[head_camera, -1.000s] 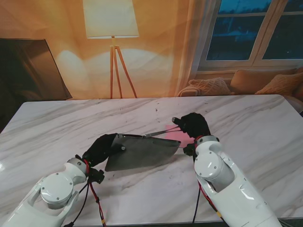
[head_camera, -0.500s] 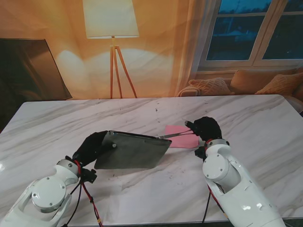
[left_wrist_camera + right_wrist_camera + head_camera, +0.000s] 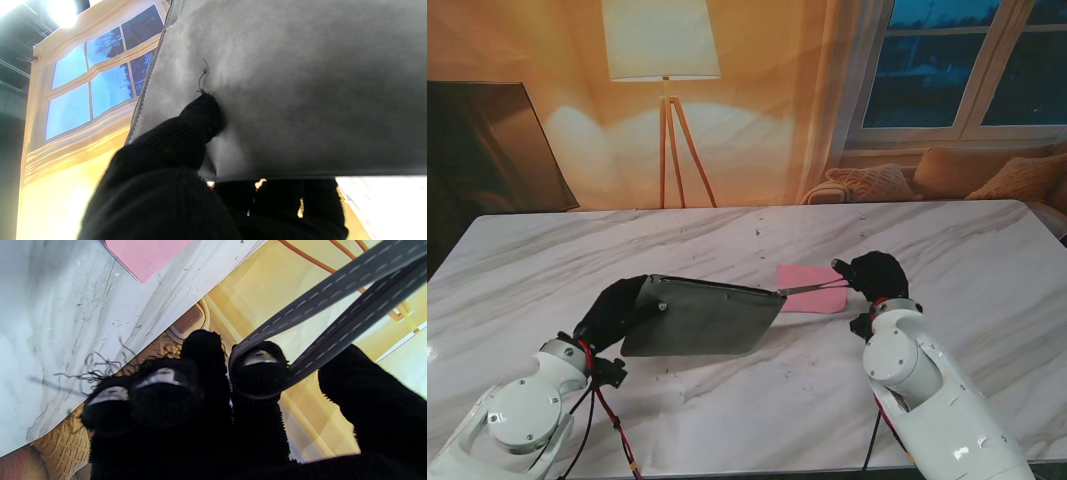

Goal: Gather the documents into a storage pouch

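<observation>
A white marble bench [image 3: 947, 250] fills the view from the robot's stand, with two white arms rising from the near corners, each ending in a black-gloved hand.

The left hand [image 3: 614, 308] grips one end of a flat grey felt pouch [image 3: 699, 318]. The pouch is lifted off the bench and tilted, its far edge higher. In the left wrist view, one gloved fingertip [image 3: 203, 115] presses against the pouch's grey face, and the other fingers curl under its edge, so this hand is closed on the pouch.

The right hand [image 3: 877, 272] sits to the right of the pouch, farther from me. A thin grey strap [image 3: 812, 288] runs taut from the pouch's right corner to this hand. In the right wrist view, the stitched strap [image 3: 333, 303] loops around one finger [image 3: 258, 373], with the remaining fingers curled beside it.

A pink sheet of paper [image 3: 812, 289] lies flat on the bench between the pouch's right corner and the right hand, beneath the strap. It is outside the pouch.
</observation>
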`<state>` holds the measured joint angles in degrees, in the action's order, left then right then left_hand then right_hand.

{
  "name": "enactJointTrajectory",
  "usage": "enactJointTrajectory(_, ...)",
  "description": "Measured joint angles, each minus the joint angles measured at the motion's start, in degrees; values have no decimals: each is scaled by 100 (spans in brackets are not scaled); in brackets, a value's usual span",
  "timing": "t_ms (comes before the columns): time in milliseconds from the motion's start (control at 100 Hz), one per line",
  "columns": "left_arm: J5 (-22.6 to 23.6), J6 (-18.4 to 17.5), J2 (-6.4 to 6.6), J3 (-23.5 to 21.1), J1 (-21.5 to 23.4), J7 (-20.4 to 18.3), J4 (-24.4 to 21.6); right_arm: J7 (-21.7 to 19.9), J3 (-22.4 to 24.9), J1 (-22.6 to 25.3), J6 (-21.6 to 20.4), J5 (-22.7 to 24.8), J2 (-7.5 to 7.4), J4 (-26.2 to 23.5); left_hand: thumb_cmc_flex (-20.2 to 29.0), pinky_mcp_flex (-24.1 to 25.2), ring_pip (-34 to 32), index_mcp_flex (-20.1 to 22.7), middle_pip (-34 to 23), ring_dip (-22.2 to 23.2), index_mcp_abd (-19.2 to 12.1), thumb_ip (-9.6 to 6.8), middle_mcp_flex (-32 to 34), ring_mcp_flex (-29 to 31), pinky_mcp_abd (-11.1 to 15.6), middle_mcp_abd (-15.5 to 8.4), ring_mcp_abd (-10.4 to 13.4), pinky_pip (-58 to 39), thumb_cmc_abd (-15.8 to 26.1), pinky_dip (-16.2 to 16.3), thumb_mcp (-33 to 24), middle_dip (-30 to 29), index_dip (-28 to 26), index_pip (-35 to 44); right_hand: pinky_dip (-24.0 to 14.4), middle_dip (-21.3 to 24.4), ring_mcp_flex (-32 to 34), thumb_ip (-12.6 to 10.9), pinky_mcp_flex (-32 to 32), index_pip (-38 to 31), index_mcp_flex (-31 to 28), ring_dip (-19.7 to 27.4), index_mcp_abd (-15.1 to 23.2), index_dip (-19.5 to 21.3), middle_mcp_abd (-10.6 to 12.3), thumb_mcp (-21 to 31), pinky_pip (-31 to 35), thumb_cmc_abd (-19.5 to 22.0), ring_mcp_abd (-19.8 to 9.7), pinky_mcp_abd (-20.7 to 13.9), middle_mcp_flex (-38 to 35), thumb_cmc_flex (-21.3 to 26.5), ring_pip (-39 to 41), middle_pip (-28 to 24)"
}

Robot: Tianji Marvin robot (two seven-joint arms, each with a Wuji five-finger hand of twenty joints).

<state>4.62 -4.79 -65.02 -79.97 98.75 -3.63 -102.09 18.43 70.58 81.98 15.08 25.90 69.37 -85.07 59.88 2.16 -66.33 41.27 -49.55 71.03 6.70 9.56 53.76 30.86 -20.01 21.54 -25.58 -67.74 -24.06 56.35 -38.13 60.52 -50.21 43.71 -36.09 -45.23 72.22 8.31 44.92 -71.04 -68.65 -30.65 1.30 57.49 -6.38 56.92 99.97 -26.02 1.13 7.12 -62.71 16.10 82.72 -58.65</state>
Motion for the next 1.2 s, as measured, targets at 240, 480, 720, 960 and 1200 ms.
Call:
enactJointTrajectory(240,83,-76,-11,-38,72,103,-54,41,0,8,68,34,8,0,-2,0,2,0,10,0,0,0,0,0,0,0,0,0,0,0,0,0,0,0,0,0,-1,0,-32,7,-2,0,156,-41,0,0,0,-1,0,0,1,0,-1,0)
enactJointTrajectory(480,62,-78,-22,-65,120,129,-90,48,37,33,42,-55,28,-6,-4,-1,5,1,11,0,0,0,1,1,0,0,0,0,-1,0,0,0,0,0,0,233,-851,0,-966,904,300,-30,256,-392,-101,-2,-398,-7,71,-2,636,8,-768,571)
enactJointTrajectory(720,-75,-91,-8,-37,92,79,-88,-550,124,147,-200,-369,-98,-190,-4,-1,5,1,3,0,8,0,4,1,0,0,0,0,-1,0,0,0,-1,0,-174,940,-3121,-3,-2892,3297,2704,-28,256,-1474,154,-392,-2317,-203,60,-192,2649,8,-3276,2029)
enactJointTrajectory(960,-93,-76,4,32,37,11,-78,-706,115,229,-491,-71,-192,-348,-4,-6,8,1,5,0,22,0,157,6,0,-27,-1,0,-1,0,-18,0,-1,0,-322,1254,-4557,-3,-4259,3894,4135,366,492,-2008,591,-524,-4812,-275,-388,-621,3774,12,-4947,2554)
enactJointTrajectory(1200,-253,-55,7,176,-82,-8,-23,-632,5,263,-583,-293,-194,-594,-4,-6,11,1,4,-4,25,0,158,6,0,-27,-1,0,-1,0,-25,1,-1,0,-570,1265,-4623,-7,-4246,3452,3869,429,487,-1900,616,-522,-5158,-287,-430,-643,3941,59,-5161,2575)
